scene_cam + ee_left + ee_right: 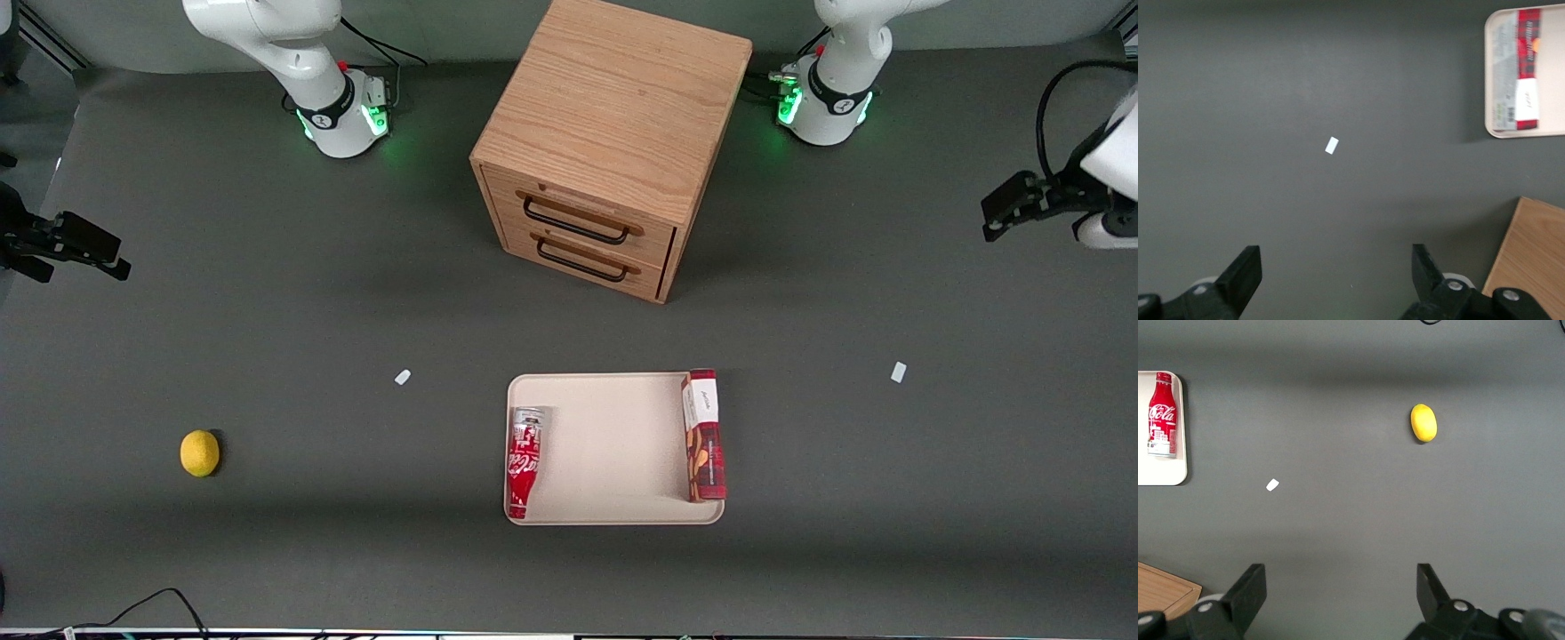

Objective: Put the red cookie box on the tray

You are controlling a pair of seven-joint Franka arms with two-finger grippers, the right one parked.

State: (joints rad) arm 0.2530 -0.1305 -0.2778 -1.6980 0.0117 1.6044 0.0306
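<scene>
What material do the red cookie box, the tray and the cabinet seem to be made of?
The red cookie box looks like printed cardboard: flat faces, sharp edges, a matte label panel. The tray seems matte beige plastic, though its smooth moulded rim and rounded corners leave this open. The cabinet shows clear wood grain and dark handles, perhaps metal. The open left end effector hangs above the table near the cabinet.
</scene>
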